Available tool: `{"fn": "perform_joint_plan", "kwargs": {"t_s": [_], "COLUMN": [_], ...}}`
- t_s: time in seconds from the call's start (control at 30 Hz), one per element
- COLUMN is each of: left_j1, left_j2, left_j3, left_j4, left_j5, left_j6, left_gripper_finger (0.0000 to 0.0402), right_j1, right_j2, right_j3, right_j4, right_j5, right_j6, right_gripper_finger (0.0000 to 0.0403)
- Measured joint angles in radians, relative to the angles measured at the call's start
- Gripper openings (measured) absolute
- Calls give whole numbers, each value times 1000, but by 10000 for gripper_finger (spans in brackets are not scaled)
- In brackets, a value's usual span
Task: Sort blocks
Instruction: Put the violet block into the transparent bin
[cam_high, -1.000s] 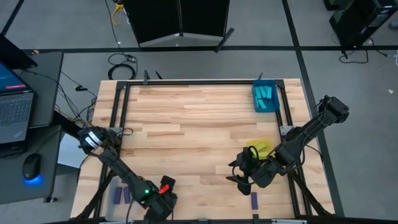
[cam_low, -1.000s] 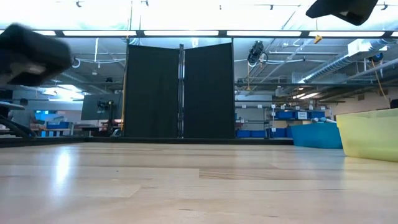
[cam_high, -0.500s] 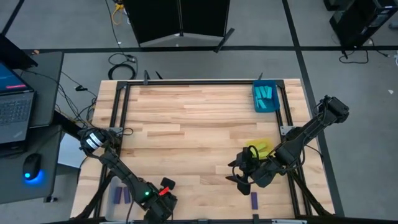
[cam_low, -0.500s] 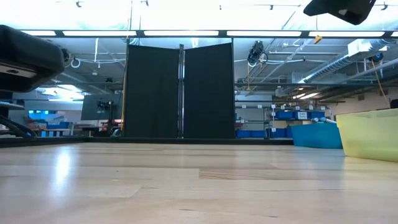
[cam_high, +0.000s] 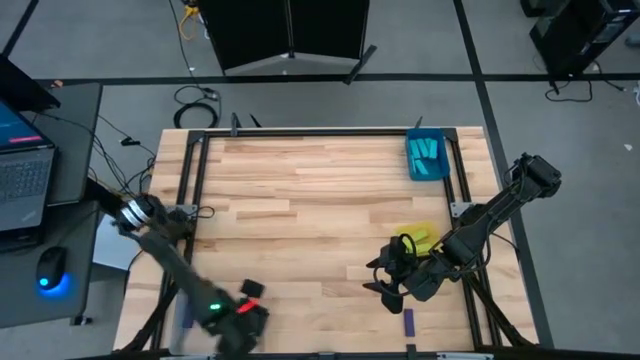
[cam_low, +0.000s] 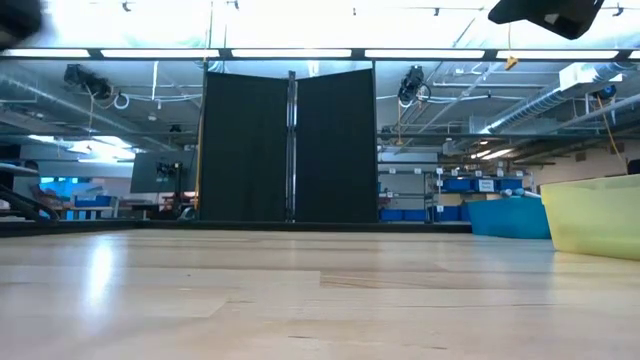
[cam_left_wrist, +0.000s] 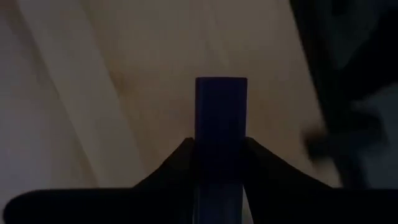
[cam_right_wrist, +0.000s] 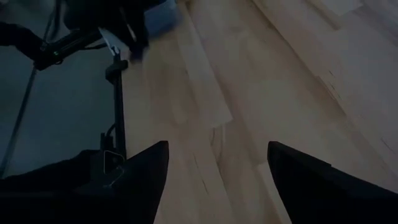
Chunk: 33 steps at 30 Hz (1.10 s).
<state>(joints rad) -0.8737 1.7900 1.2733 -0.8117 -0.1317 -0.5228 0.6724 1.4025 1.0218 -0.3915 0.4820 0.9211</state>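
Bright overhead glare; dim wrist views

Three trays: one blue tray (cam_high: 427, 158), one yellow tray (cam_high: 420, 240), one pale clear tray.

No lettering, number or brand can be read in any view; the open grey laptop (cam_high: 22, 165) beside the pale wooden worktop (cam_high: 320, 190) shows a lit screen, perhaps with text, though too small to tell.
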Motion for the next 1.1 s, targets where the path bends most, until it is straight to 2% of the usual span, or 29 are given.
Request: {"fn": "perform_joint_plan", "kwargs": {"t_s": [0.13, 0.23, 0.43, 0.63, 0.7, 0.83, 0.9, 1.0, 1.1], "left_j1": [-78, -122, -199, -229, -230, -229, -223, -213, -194], "left_j2": [-103, -173, -207, -205, -204, -204, -204, -205, -205], "left_j3": [-3, 4, -3, -52, -65, -69, -66, -61, -61], "left_j4": [-40, -84, -219, -294, -295, -300, -303, -299, -282], "left_j5": [8, 94, 260, 262, 259, 258, 254, 228, 200], "left_j6": [-116, -252, -505, -714, -744, -760, -764, -767, -770], "left_gripper_finger": [102, 102, 102, 108, 152, 263, 302, 335, 340], "right_j1": [0, 0, 0, 26, 36, 57, 71, 93, 130], "right_j2": [0, 0, 0, 2, 3, 3, 3, 3, 3], "right_j3": [0, 0, 0, 0, 0, 0, 0, 0, 0], "right_j4": [0, 1, 3, -17, -55, -121, -146, -196, -242], "right_j5": [0, 0, -9, -60, -64, -64, -64, -65, -70], "right_j6": [-6, -7, -6, -2, 26, 106, 147, 220, 322], "right_gripper_finger": [284, 283, 280, 291, 298, 309, 310, 309, 305]}}
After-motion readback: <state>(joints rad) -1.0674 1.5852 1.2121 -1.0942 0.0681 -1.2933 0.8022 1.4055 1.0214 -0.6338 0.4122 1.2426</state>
